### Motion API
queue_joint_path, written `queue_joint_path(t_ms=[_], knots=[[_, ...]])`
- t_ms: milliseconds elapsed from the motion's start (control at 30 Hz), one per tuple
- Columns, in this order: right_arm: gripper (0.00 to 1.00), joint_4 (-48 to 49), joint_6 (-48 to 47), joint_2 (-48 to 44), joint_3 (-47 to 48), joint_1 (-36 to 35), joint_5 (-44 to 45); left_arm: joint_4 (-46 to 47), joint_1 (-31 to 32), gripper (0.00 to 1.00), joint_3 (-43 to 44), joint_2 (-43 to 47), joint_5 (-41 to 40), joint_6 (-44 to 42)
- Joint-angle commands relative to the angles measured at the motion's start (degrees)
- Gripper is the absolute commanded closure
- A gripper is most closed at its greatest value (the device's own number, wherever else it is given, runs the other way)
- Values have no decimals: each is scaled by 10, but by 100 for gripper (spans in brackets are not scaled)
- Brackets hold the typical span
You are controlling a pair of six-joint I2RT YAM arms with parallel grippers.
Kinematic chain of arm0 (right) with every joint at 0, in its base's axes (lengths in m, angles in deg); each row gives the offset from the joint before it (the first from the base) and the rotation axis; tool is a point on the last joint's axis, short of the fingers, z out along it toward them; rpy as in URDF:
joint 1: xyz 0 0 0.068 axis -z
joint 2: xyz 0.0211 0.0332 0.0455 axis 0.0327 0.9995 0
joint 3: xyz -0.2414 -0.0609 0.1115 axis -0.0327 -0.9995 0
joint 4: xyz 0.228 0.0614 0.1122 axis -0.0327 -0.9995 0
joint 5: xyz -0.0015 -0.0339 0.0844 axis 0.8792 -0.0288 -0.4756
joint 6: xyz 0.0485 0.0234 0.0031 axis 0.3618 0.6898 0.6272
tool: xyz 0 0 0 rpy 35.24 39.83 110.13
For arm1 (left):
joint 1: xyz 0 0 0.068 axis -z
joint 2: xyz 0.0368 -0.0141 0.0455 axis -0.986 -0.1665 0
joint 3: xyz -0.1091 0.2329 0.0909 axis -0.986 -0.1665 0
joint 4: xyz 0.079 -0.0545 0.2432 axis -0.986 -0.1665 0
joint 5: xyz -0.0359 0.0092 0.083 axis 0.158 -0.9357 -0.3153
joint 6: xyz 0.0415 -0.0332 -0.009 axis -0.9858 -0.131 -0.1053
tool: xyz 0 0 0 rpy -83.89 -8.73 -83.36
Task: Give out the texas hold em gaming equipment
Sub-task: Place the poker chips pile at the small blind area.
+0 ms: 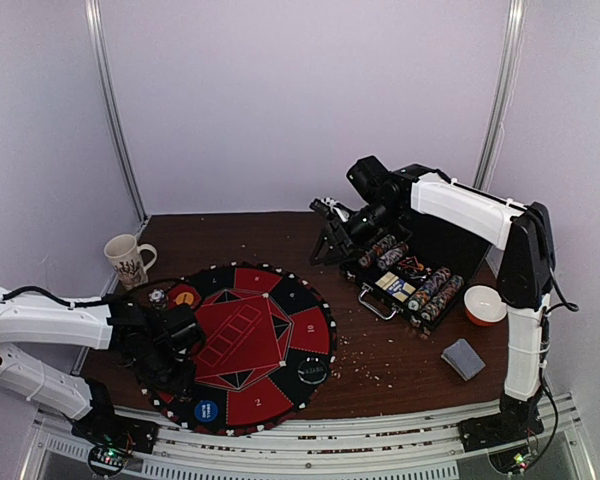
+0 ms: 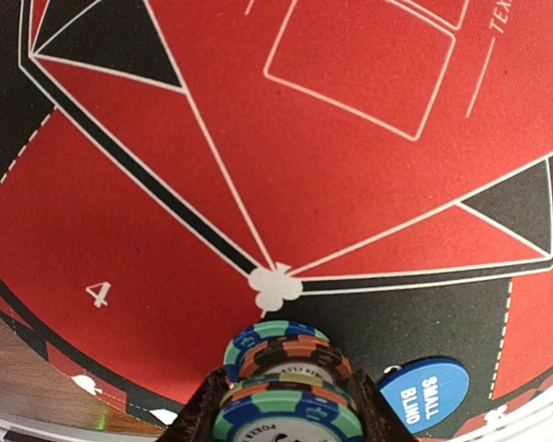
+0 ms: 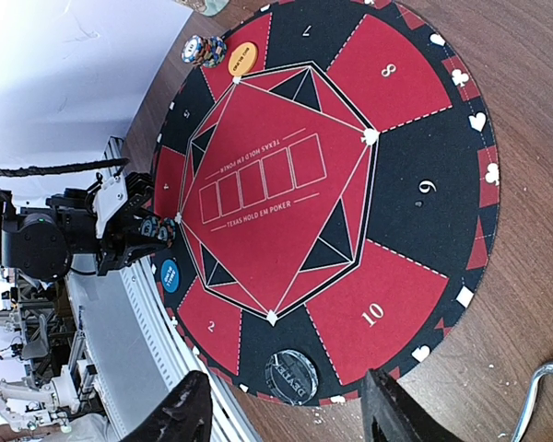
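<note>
a dark wooden table (image 1: pixel 390 355) carries a round red-and-black mat (image 1: pixel 280 325) on its left half, with numbered seat sections round the rim. to the right of the mat a black case (image 1: pixel 455 240) lies open, lid up. rows of chips (image 1: pixel 432 290) lie on their sides in its tray.

the left gripper (image 2: pixel 290 424) reaches in low from the left, over the mat's near-left rim. its two fingers (image 2: pixel 200 414) pinch a short stack of poker chips (image 2: pixel 286 354), green, blue and orange striped. the stack sits squarely between the finger pads, one pad on each side. it is beside the section marked 4, just near of a white club mark.

the right gripper (image 3: pixel 286 414) hangs in the air between the mat and the case. its fingers (image 3: pixel 180 414) are spread apart with nothing between them. the mat and the table show below them.

a white mug (image 1: pixel 130 260) stands at the far left, off the mat. a red bowl (image 1: pixel 485 305) sits just right of the case. a grey-blue folded cloth lies on the bare table near of the bowl, well apart from both grippers.

on the mat's far-left rim a small chip stack (image 3: pixel 203 49) rests just beside a yellow button (image 3: pixel 242 58). a black dealer button (image 3: pixel 290 378) lies on the near-right rim. a blue small blind button (image 2: pixel 424 391) lies on the near rim, just to the right of the held stack and not touching it.
</note>
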Motion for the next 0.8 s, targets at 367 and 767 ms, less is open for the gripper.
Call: queue_joint_path(t_ms=[367, 767], knots=[[42, -19, -12, 8, 17, -1, 4, 36, -2, 51, -19, -9, 9, 0], [42, -23, -15, 10, 19, -1, 6, 31, -3, 47, -23, -6, 12, 1]])
